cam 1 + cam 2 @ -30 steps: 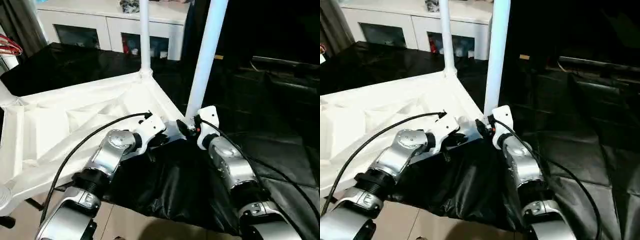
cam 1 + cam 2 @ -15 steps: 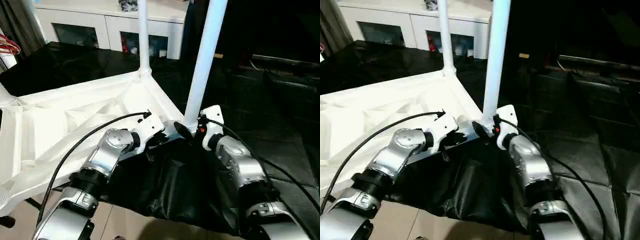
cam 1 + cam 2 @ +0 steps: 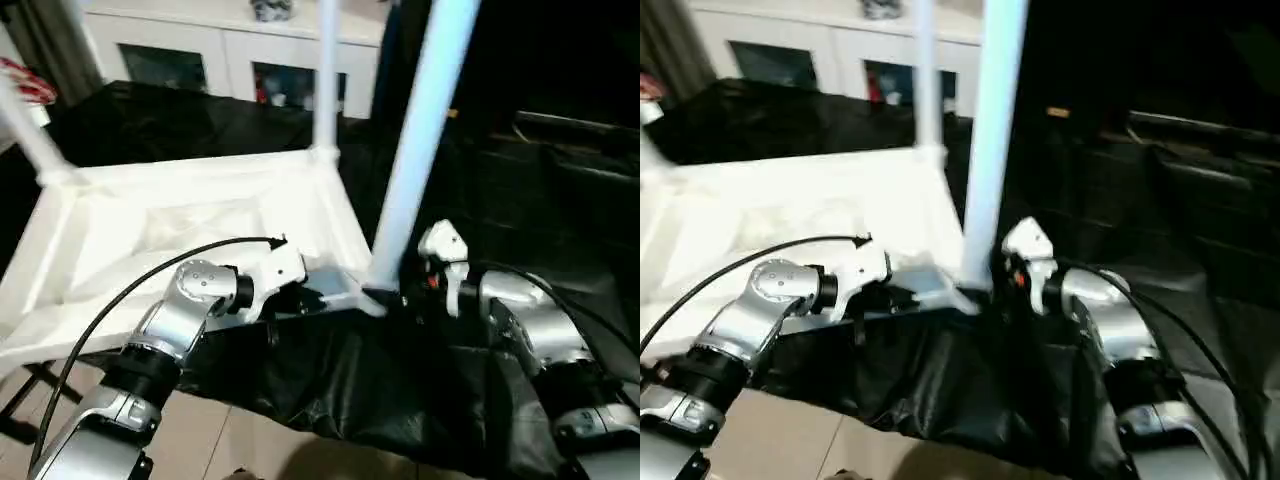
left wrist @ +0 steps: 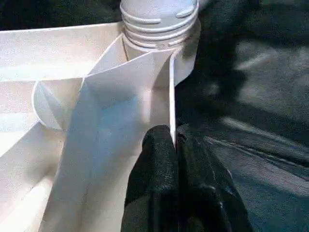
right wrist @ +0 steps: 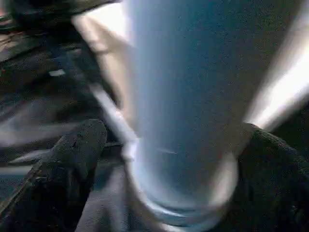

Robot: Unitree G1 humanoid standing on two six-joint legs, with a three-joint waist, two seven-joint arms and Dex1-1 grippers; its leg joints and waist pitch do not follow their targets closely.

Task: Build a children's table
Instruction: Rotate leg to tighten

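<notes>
Children's table [image 3: 200, 215] lies upside down on a counter [image 3: 150, 120] draped in black sheeting, its white ribbed underside facing up and three tapered tube legs visible, rising from its corner sockets. The nearest leg [image 3: 420, 140] stands at the tabletop's near right corner, just in front of the robot; a second leg [image 3: 325, 75] rises from the far right corner, and a third leg [image 3: 30, 130] leans up from the far left corner.

The left gripper [image 4: 173, 145] reaches in from the left along the tabletop's near edge. In the left wrist view its black jaws are pressed together on a thin upright white rib of the underside, just short of the ridged collar [image 4: 159, 21] where the nearest leg seats in its socket.

The right gripper [image 5: 169, 145] sits at the base of that same leg from the right side. In the right wrist view its jaws stand wide apart, one black finger [image 5: 77, 150] on each side of the tube; the view is blurred, and whether either finger touches the leg cannot be told.

A white glass-doored cabinet [image 3: 230, 55] stands behind the counter.
</notes>
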